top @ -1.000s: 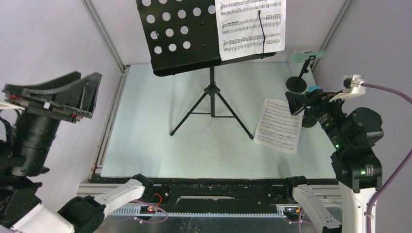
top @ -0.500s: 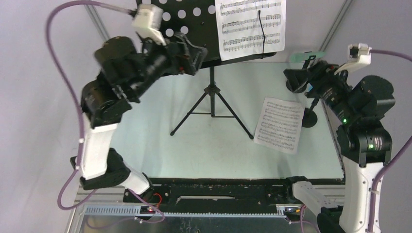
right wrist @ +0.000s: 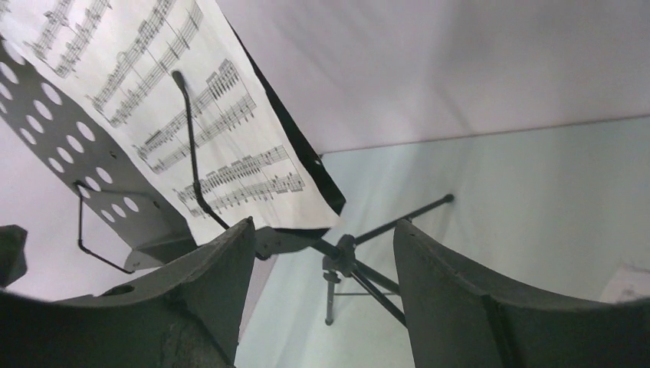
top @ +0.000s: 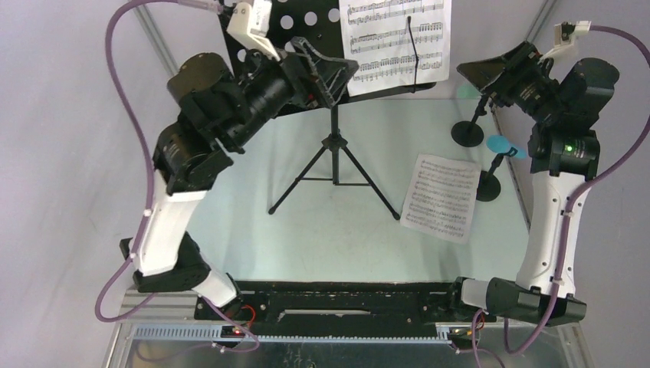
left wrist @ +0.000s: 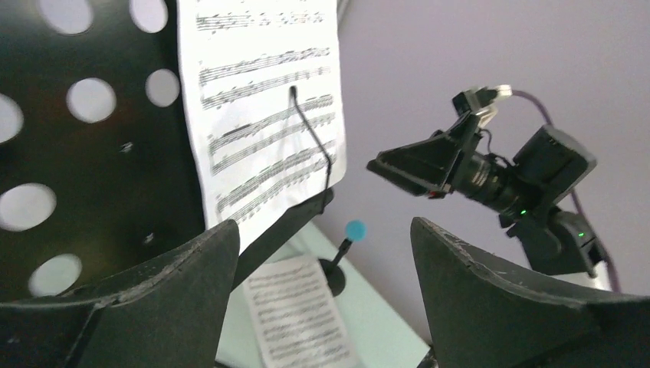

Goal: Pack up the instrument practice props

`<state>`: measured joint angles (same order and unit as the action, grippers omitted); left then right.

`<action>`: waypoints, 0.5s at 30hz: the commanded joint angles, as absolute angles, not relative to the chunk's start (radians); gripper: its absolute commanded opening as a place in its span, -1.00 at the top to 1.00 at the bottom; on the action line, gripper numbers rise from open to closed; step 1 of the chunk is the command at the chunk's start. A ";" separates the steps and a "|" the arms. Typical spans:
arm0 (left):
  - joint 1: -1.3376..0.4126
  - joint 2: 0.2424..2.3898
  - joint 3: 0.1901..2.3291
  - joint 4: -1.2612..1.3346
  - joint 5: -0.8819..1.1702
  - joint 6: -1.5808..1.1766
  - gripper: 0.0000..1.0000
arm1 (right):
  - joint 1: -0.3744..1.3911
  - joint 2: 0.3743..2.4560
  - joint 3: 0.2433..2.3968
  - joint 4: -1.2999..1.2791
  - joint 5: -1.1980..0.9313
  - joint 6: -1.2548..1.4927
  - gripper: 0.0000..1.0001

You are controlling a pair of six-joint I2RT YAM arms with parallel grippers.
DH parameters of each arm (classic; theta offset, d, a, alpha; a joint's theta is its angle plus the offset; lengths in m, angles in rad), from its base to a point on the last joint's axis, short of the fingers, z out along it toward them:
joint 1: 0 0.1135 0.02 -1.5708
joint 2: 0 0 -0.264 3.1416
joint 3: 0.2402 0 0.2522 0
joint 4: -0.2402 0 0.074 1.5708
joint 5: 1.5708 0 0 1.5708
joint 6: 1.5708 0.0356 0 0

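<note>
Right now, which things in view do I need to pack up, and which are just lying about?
To pack:
black music stand
sheet on the stand
loose sheet
blue toy microphone
near mic holder
far mic holder

Not part of the job:
purple arm cable
frame post

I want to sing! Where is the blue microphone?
In the top view, the blue microphone stands in its black holder at the right edge of the table, just right of the loose music page.
</note>
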<state>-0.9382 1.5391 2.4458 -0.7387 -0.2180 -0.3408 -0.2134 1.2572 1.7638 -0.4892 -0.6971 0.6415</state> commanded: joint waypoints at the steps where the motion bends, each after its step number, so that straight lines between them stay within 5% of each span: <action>1: -0.949 1.603 2.445 -0.558 -0.155 -0.406 -0.76 | -0.238 1.259 1.777 -0.277 -0.831 0.751 -0.47; 15: -0.970 1.638 2.332 -0.428 -0.224 -0.440 -0.66 | -0.222 1.281 1.744 -0.146 -0.892 0.733 -0.43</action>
<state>-0.9630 1.7004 2.3989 -0.4808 -0.1806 -0.4526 -0.2340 1.3090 1.7451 -0.2096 -0.8555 0.7547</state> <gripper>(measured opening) 0.831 0.716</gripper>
